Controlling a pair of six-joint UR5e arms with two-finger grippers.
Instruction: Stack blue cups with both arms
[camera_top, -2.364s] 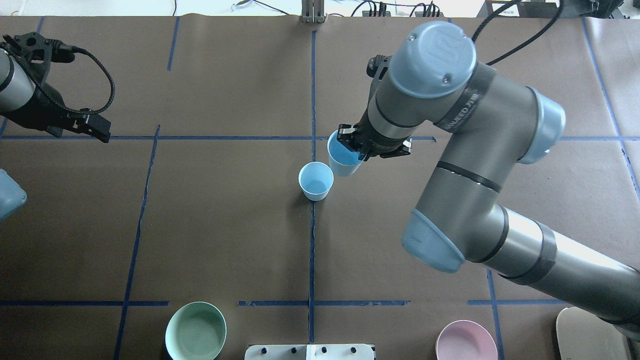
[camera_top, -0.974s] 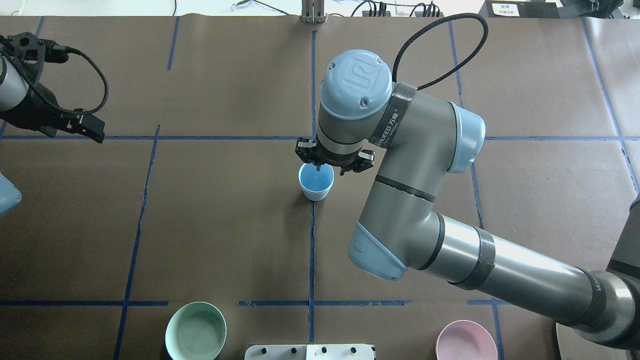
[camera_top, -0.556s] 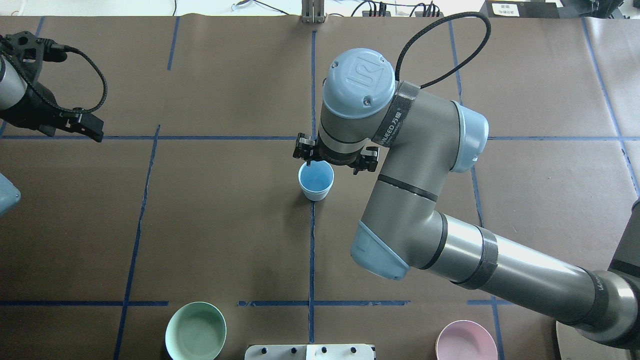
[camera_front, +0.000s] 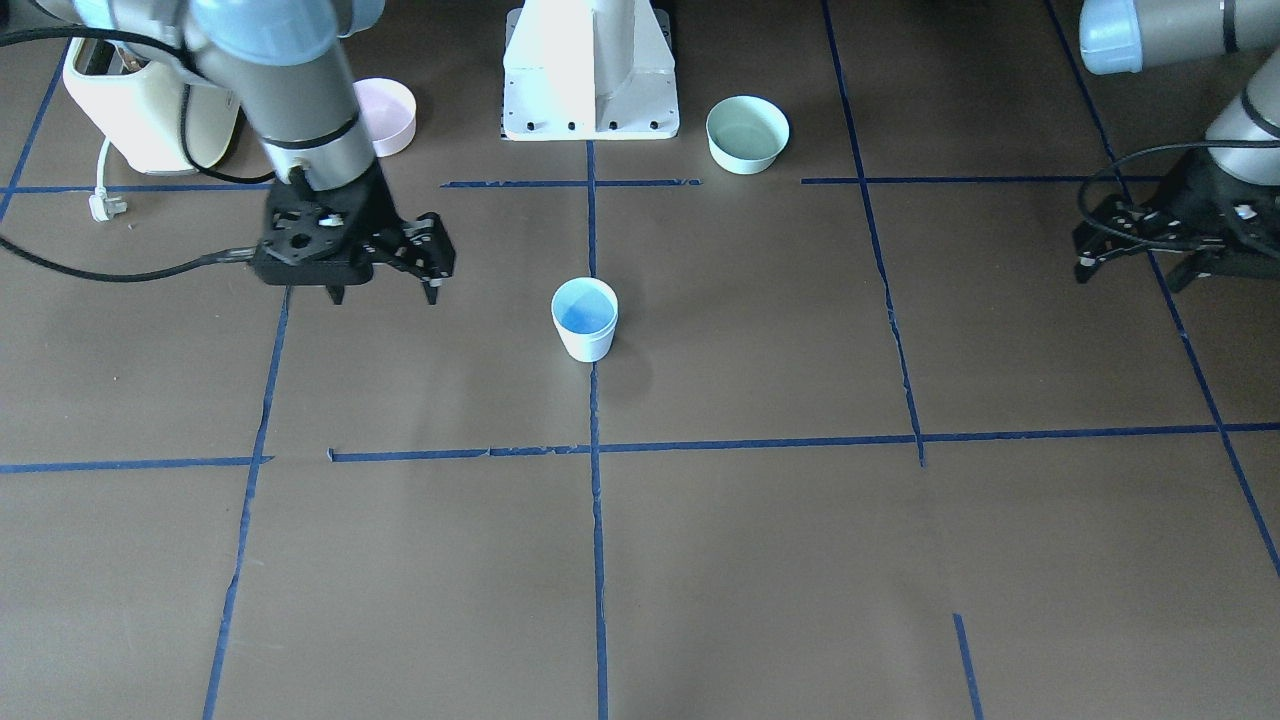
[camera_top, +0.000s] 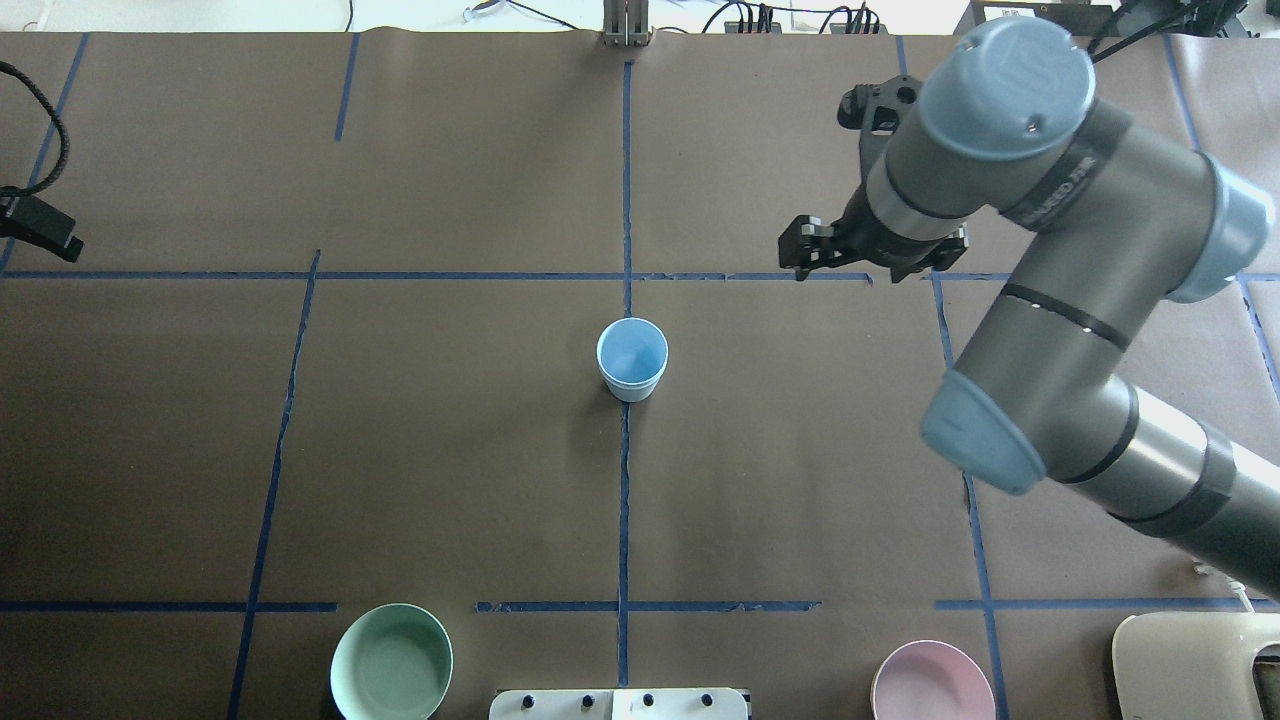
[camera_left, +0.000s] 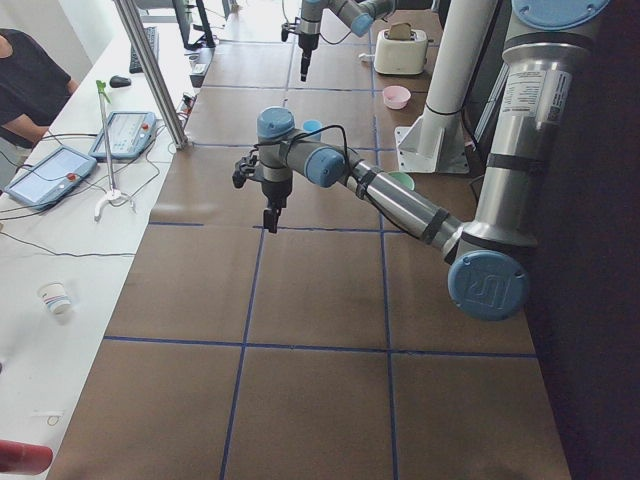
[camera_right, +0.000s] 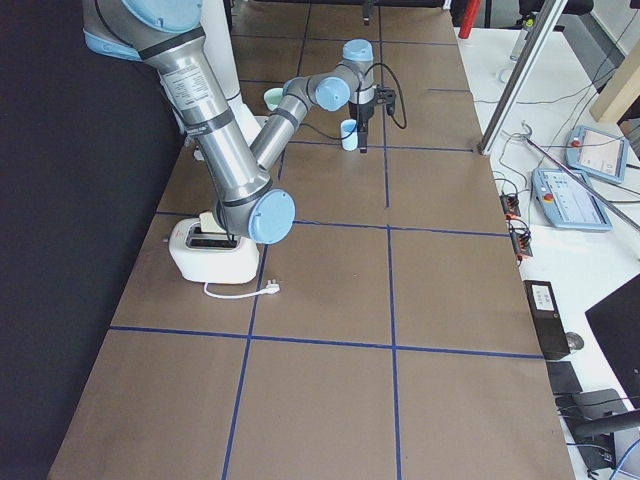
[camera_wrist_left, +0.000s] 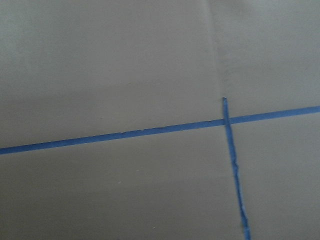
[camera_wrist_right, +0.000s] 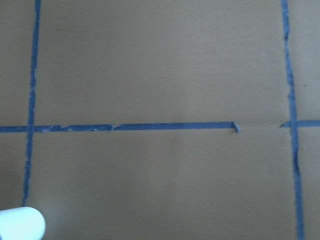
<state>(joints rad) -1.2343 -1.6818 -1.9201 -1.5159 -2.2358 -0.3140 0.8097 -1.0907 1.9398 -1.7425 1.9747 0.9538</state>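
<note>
The two blue cups (camera_top: 632, 358) stand nested one inside the other at the table's middle, on the centre tape line, and also show in the front view (camera_front: 584, 318). My right gripper (camera_top: 868, 268) is open and empty, up and to the right of the stack, well clear of it. In the front view it (camera_front: 384, 292) hangs left of the cups. My left gripper (camera_front: 1130, 272) is open and empty at the far side of the table, mostly out of the overhead view. The right wrist view shows only a pale cup rim (camera_wrist_right: 20, 223) at its bottom left corner.
A mint-green bowl (camera_top: 391, 662) and a pink bowl (camera_top: 932, 682) sit near the robot's white pedestal (camera_front: 590, 70). A cream toaster (camera_top: 1195, 665) stands at the near right corner. Blue tape lines cross the brown table cover.
The right gripper brought its cup over the standing cup, set it inside, opened and drew away to the right and farther back. The left arm moved farther left, nearly out of view.
</note>
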